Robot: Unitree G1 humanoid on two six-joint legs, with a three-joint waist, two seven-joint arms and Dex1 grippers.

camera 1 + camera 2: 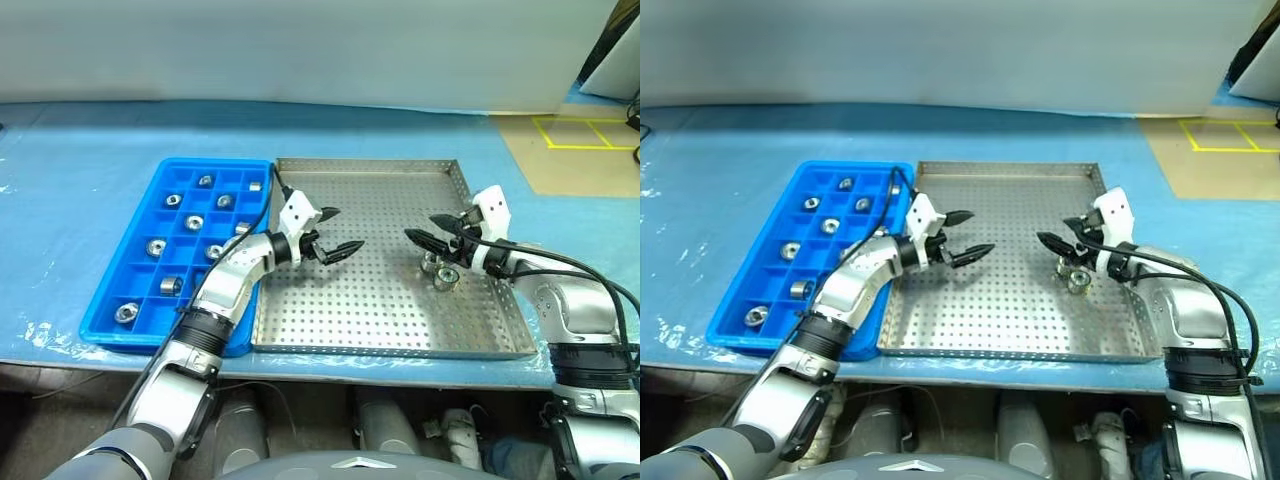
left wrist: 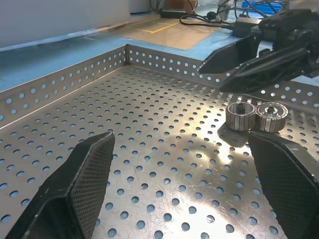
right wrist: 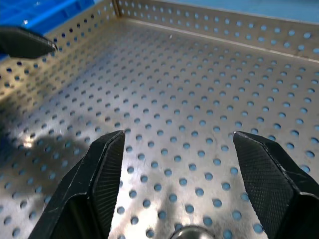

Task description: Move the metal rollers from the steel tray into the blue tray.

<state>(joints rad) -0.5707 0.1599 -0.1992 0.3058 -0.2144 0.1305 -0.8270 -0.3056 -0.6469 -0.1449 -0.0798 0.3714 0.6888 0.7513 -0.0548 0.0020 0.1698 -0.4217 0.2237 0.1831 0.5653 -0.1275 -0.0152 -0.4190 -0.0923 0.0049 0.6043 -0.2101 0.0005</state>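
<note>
Hovering over the steel tray (image 1: 380, 205), we keep both end effectors released: the right (image 1: 432, 234) just above the last two rollers (image 1: 440, 272), the left (image 1: 338, 232) waiting beside the blue tray (image 1: 115, 300), partly filled.

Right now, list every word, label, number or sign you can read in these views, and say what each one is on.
None: no readable words, numbers or brand marks.
The steel tray, the blue tray and the metal rollers carry no print that can be seen.
The yellow tape lines on the brown board form boxes, not letters.
</note>
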